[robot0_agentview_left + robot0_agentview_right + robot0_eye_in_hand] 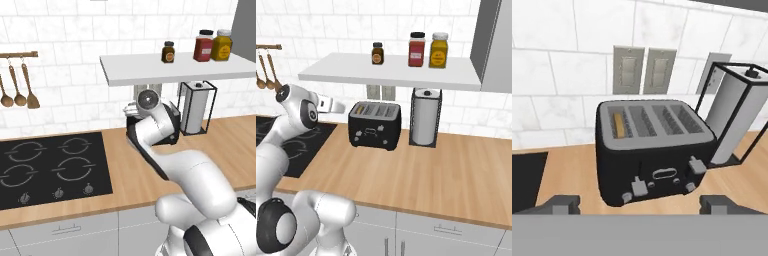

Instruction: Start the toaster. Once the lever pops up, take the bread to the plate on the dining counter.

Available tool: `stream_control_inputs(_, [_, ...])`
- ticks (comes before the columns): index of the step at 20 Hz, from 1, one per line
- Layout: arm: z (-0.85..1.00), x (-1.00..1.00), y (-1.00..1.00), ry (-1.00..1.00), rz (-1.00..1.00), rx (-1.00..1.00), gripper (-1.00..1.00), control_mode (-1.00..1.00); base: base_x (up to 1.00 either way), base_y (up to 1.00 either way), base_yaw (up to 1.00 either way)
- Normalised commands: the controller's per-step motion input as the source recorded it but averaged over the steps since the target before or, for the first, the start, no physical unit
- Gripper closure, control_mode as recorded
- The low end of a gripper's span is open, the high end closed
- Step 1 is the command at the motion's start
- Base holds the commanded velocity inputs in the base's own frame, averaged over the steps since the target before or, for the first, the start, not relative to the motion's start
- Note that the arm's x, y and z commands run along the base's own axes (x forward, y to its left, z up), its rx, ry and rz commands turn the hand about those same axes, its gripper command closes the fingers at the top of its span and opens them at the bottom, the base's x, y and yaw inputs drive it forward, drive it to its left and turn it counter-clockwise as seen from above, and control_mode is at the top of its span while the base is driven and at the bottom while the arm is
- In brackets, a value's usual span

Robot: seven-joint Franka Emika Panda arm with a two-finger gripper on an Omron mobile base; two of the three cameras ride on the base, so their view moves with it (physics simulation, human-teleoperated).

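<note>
The toaster point(654, 150) stands on the wooden counter point(421, 170) against the tiled wall, four slots in its top; the bread point(619, 125) sits sunk in the leftmost slot as the hand view shows it — only its tan edge visible. Just beside the toaster stands a wire-framed paper towel stand point(425, 117), with a black hob point(50, 167) on the toaster's other side and three jars on the shelf point(391, 70) above. The gripper point(641, 202) hangs in front of the toaster's controls, jaws wide apart — empty, touching nothing.
</note>
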Motion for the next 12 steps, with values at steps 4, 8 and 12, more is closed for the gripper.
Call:
stream_control_inputs(4, [-0.03,0.07,0.00,0.02,-0.14,-0.01,-1.00,-1.00,0.00,0.00,0.00])
stream_control_inputs(8, [-0.06,0.25,-0.05,0.08,-0.02,0.00,-1.00,-1.00,0.00,0.00,0.00])
stream_control_inputs(12, [-0.11,0.22,-0.12,0.07,0.00,0.00,-1.00,-1.00,0.00,0.00,0.00])
